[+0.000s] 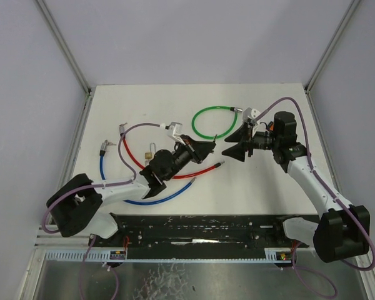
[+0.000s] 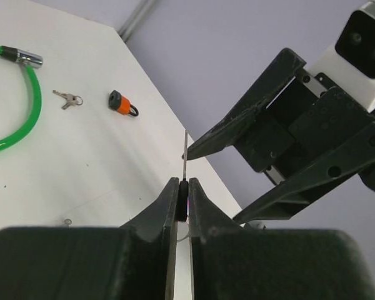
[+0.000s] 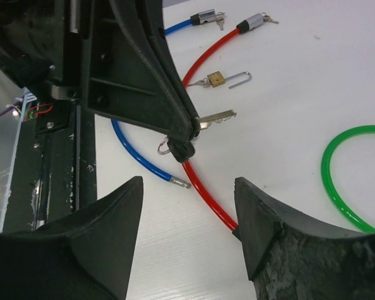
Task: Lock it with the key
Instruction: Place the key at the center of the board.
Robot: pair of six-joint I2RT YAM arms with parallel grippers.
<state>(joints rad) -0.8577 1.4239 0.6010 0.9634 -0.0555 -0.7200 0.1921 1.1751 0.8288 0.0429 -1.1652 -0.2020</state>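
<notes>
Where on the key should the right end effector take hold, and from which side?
Probably the bare toothed blade of the key. Its head is pinched in the shut left end effector, so only the blade sticks out free. Come from the side of the key, facing the left one, with the open right end effector closing on the blade's flat faces.

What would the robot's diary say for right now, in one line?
left jaws: shut on key | right jaws: open, facing key | brass padlock: on table, shackle open
</notes>
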